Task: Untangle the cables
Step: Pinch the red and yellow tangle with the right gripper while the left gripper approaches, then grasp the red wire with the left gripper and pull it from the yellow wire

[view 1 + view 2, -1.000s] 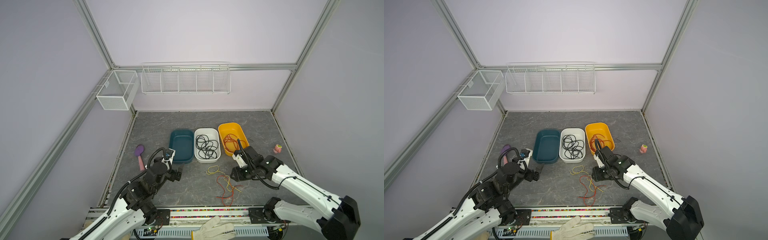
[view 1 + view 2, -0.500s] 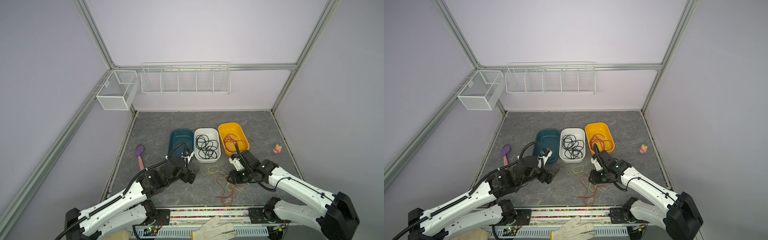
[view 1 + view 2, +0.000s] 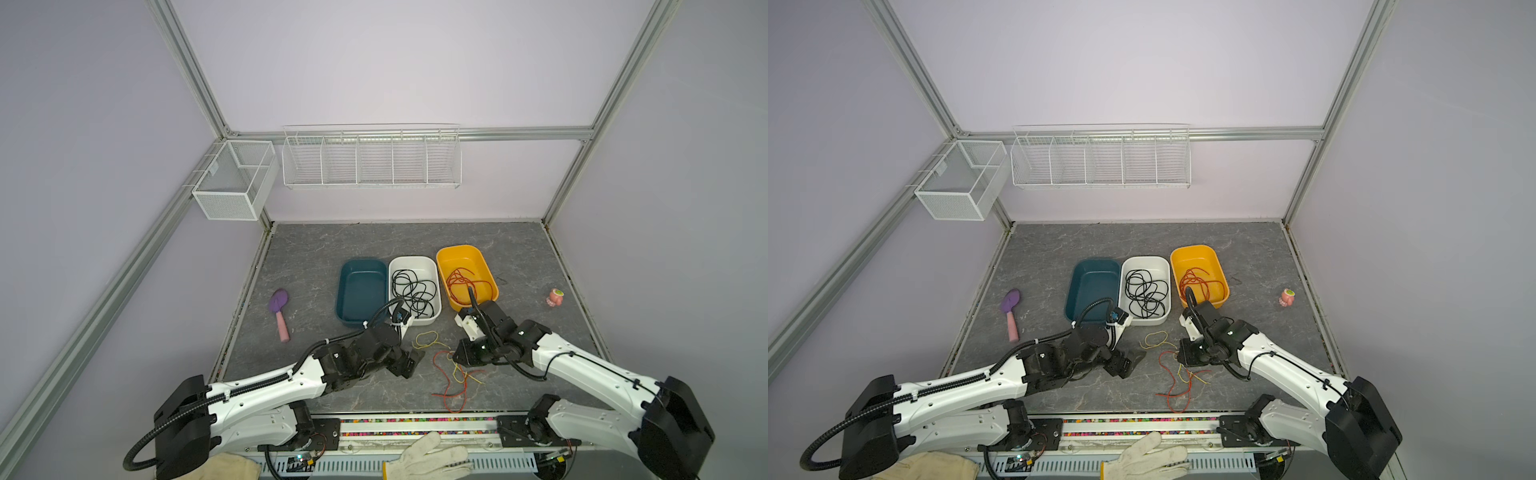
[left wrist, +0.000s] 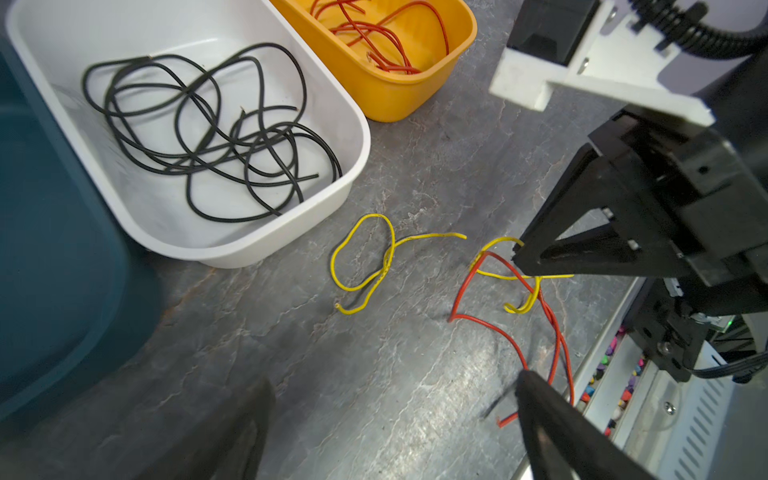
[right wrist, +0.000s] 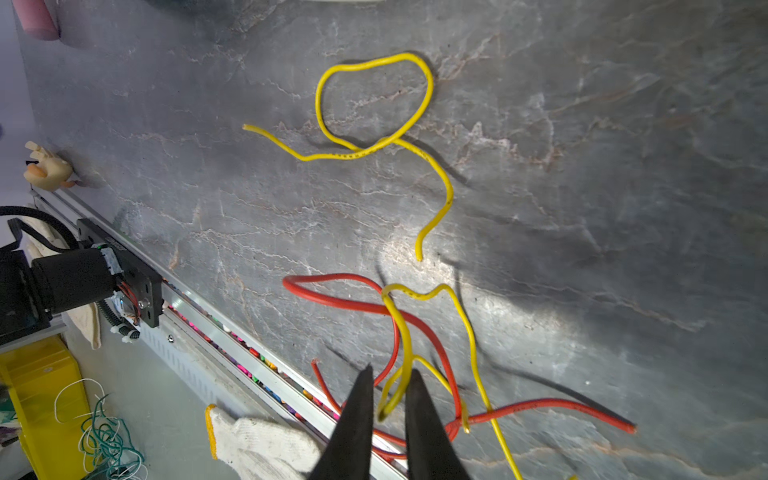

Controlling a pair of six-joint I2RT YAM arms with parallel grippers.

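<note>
On the grey table, one yellow cable (image 3: 426,340) (image 4: 334,266) lies alone in a loop. A second yellow cable (image 5: 467,324) crosses a red cable (image 3: 451,382) (image 5: 332,301) in a small tangle by the front rail. My right gripper (image 3: 461,357) (image 5: 388,399) is down on that tangle, its jaws closing around the hooked end of the second yellow cable. To the left of the tangle my left gripper (image 3: 409,361) (image 4: 390,415) hovers low, open and holding nothing. Black cables (image 3: 415,291) fill the white bin (image 3: 413,259); more red cables (image 3: 465,282) lie in the yellow bin (image 3: 459,248).
A teal bin (image 3: 361,291) stands left of the white one with nothing in it. A purple brush (image 3: 279,311) lies at the left and a small pink toy (image 3: 555,297) at the right. White gloves (image 3: 428,457) rest on the front rail. Wire baskets hang on the back wall.
My left arm has swung right from beside the teal bin to beside the tangle. My right gripper has come down toward the front onto the tangle and its jaws have nearly closed.
</note>
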